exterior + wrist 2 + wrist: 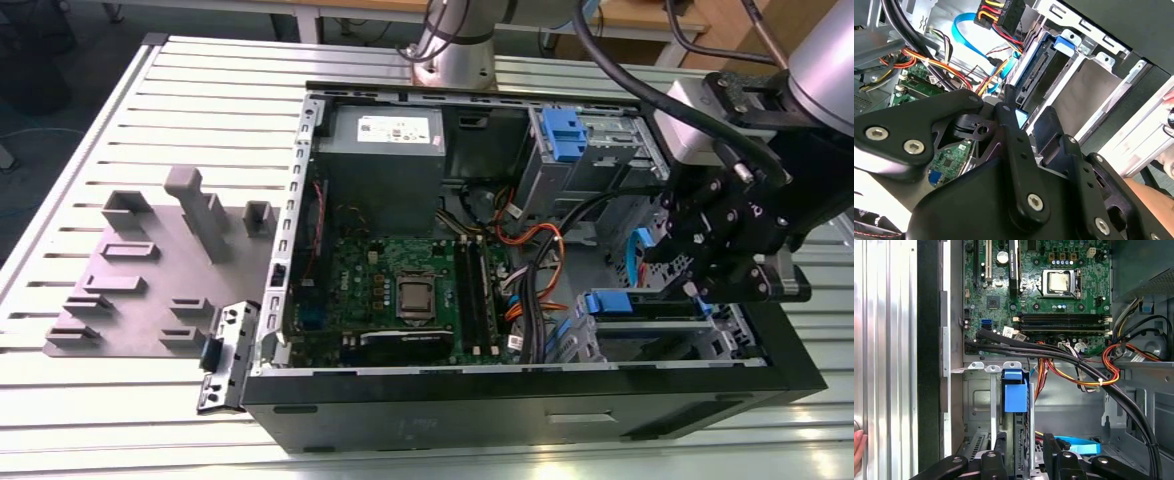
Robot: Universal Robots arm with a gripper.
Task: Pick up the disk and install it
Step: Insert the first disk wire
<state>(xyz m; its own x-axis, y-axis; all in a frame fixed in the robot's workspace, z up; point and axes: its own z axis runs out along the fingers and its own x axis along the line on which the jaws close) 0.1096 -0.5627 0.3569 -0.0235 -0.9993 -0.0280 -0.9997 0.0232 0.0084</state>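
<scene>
Black claw (pixel 715 284) over open computer case (pixel 467 412)

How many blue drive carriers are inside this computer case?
2. One blue carrier sits in the bay next to the power supply; the other is in the bay right at the gripper. The arm may hide more.

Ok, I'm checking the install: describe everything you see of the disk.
The disk stands on edge in a slot of the grey metal drive cage inside the open case. Its blue plastic carrier shows, with a raised tab at one end; the second wrist view shows a black connector strip along one edge. The claw is right at it; any grip can't be told.
</scene>
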